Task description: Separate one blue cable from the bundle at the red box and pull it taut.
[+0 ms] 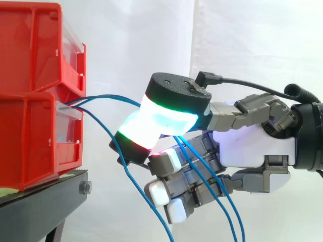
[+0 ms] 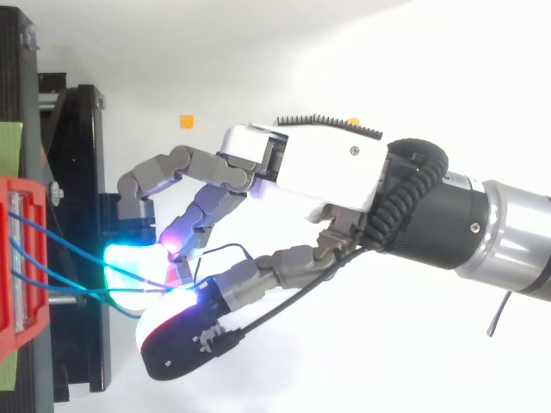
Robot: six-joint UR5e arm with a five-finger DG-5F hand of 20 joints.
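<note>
Two red boxes (image 1: 30,55) are stacked on a black stand (image 1: 40,206) at the left. Several thin blue cables (image 1: 108,99) come out between the boxes. My hand (image 1: 252,146) reaches in from the right, a short way from the boxes. Its thumb pad glows cyan and white, and its fingers are curled under it. One blue cable (image 2: 69,254) runs almost straight from the red box (image 2: 10,185) into the pinch between thumb and a finger. Two blue strands hang down across the curled fingers (image 1: 159,192) to the bottom edge. Another strand droops from the boxes, left of the hand.
The black stand (image 2: 82,172) juts out a little past the boxes, below the cables. A white curtain hangs behind. In the top view a small orange mark (image 2: 186,121) lies on the white floor, beyond the hand.
</note>
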